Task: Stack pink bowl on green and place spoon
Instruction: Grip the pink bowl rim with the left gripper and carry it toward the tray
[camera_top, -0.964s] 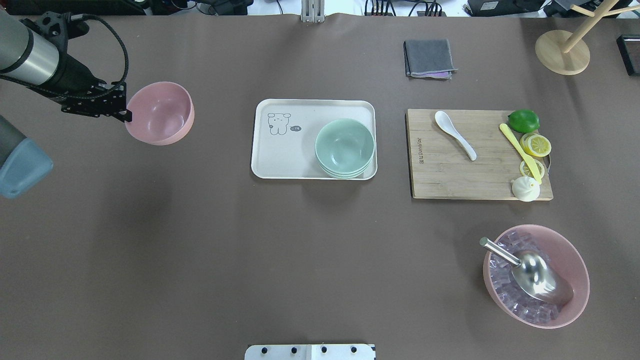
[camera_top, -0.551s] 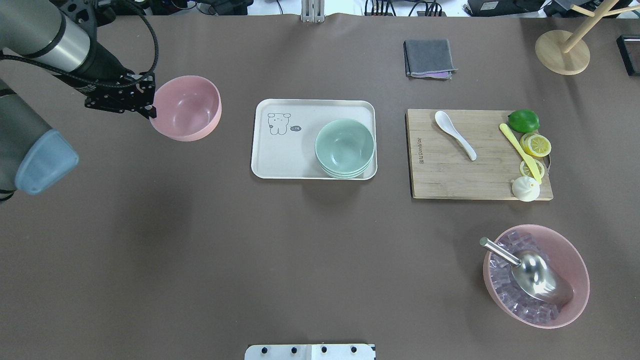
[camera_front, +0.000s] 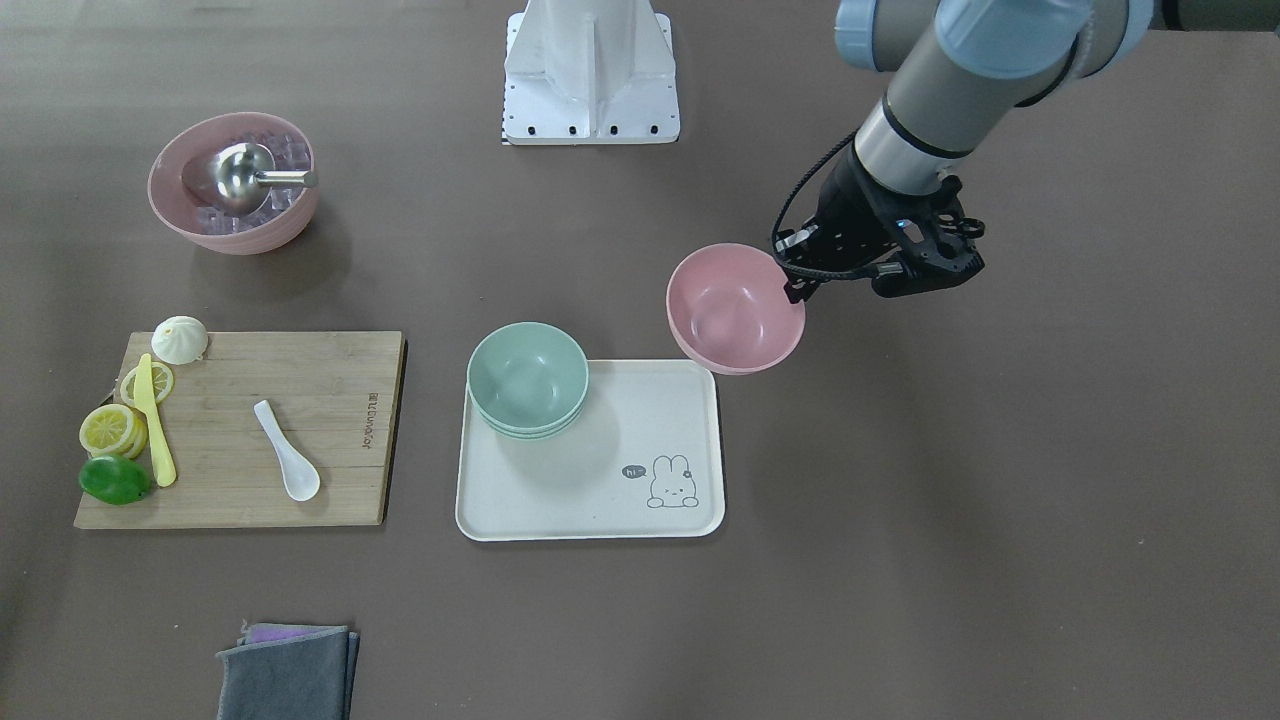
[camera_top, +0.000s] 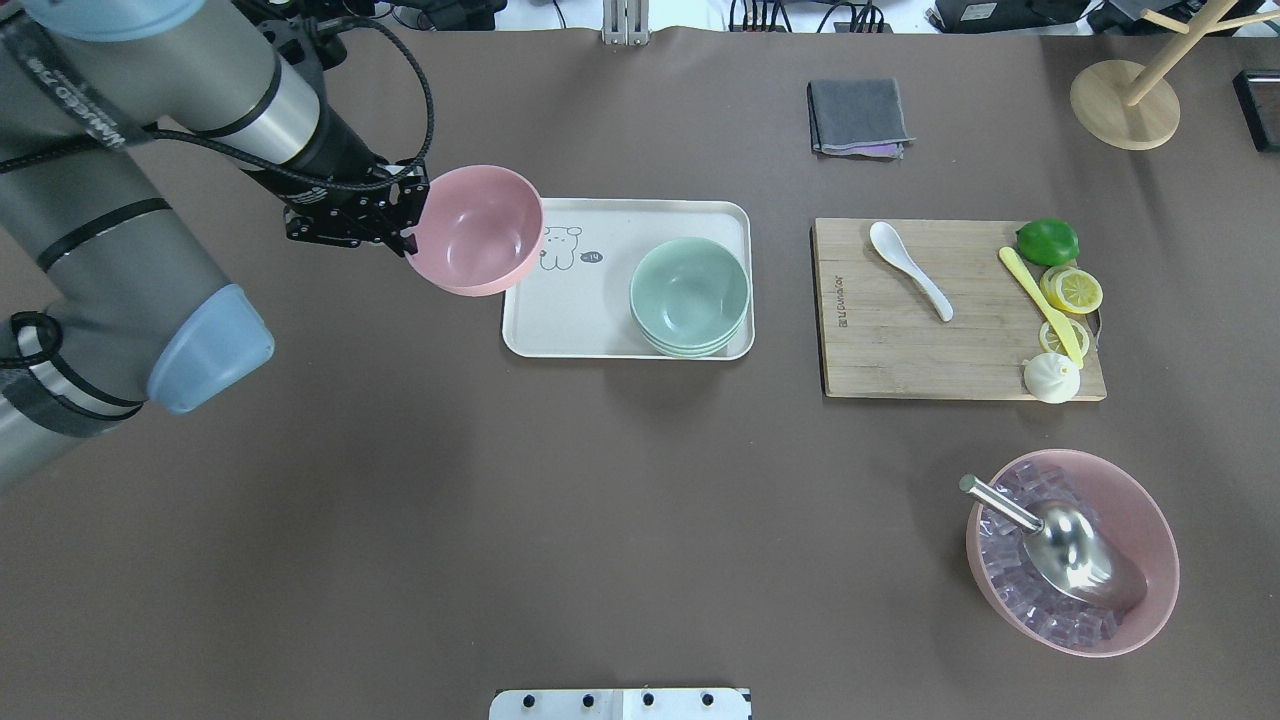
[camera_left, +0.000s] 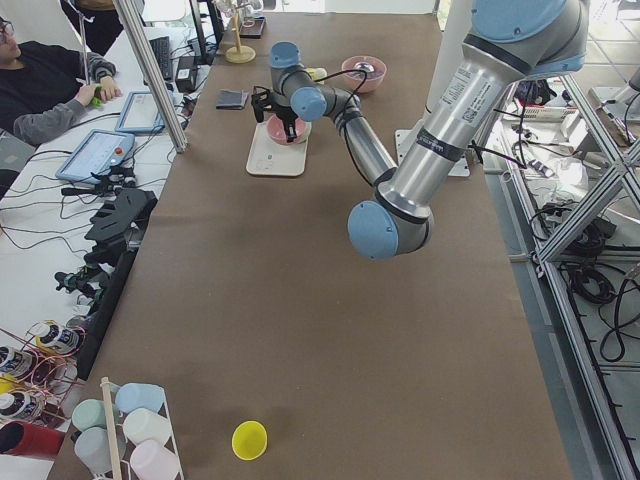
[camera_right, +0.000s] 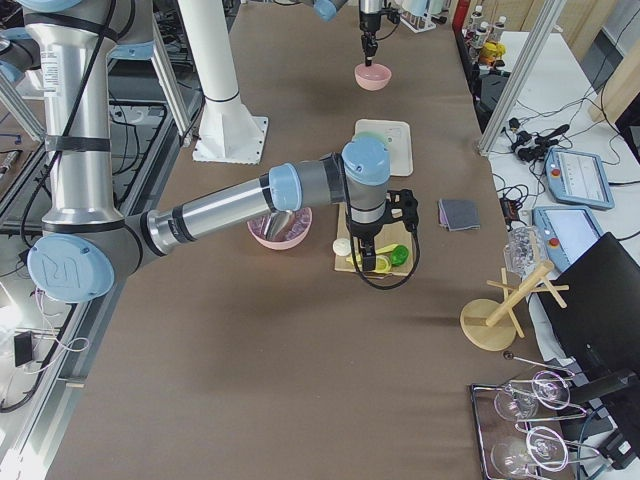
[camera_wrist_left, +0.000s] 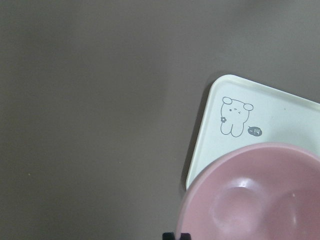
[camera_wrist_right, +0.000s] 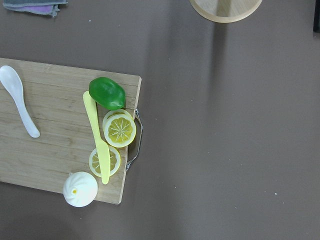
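Observation:
My left gripper (camera_top: 410, 236) is shut on the near rim of the small pink bowl (camera_top: 476, 230), holding it in the air over the left edge of the white tray (camera_top: 580, 318). In the front view the pink bowl (camera_front: 735, 308) hangs beside the tray's corner, with the left gripper (camera_front: 797, 290) at its rim. The green bowls (camera_top: 690, 295) sit nested on the tray's right side. The white spoon (camera_top: 908, 268) lies on the wooden cutting board (camera_top: 900, 350). My right gripper (camera_right: 371, 262) hangs over the board in the exterior right view only; I cannot tell its state.
A yellow knife (camera_top: 1042, 303), lemon slices (camera_top: 1072, 290), a lime (camera_top: 1047, 241) and a white bun (camera_top: 1051, 378) share the board. A larger pink bowl (camera_top: 1150, 520) with ice and a steel scoop stands front right. A grey cloth (camera_top: 858, 116) and wooden stand (camera_top: 1122, 105) are at the back.
My left arm has carried the pink bowl to the right, from well left of the tray to over its left edge. Everything else is unmoved.

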